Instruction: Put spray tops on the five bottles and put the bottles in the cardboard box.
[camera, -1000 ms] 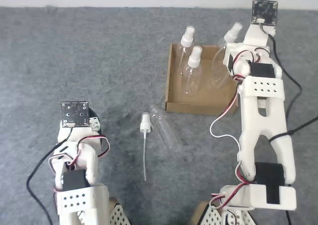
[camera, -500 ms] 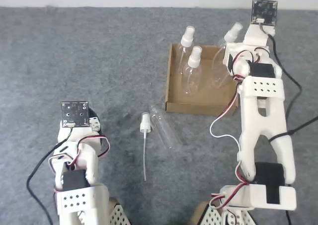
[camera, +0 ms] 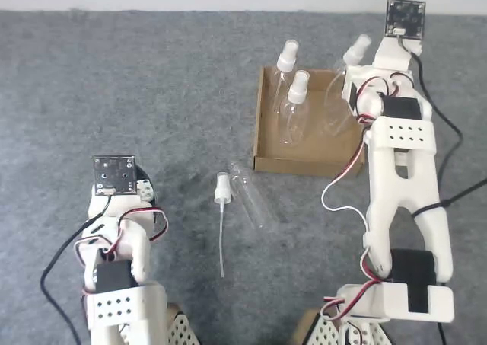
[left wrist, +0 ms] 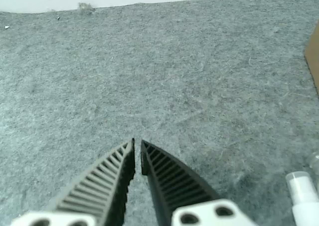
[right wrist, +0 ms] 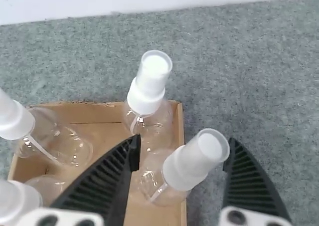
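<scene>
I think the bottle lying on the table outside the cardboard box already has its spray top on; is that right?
Not quite: that bottle outside the cardboard box has no top on; the spray top lies loose beside it, as the high view shows.

Table surface (camera: 114, 78) is recorded as mottled grey; cardboard box (camera: 260, 120) brown; bottles (camera: 293, 124) clear; spray tops (camera: 298, 86) white; left gripper (left wrist: 138, 142) black, ribbed.

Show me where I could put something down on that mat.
The grey mat left of the cardboard box, ahead of the left gripper, is bare. Crowded: the box, full of bottles under the right gripper, and just before it, where a loose bottle and spray top lie.
</scene>
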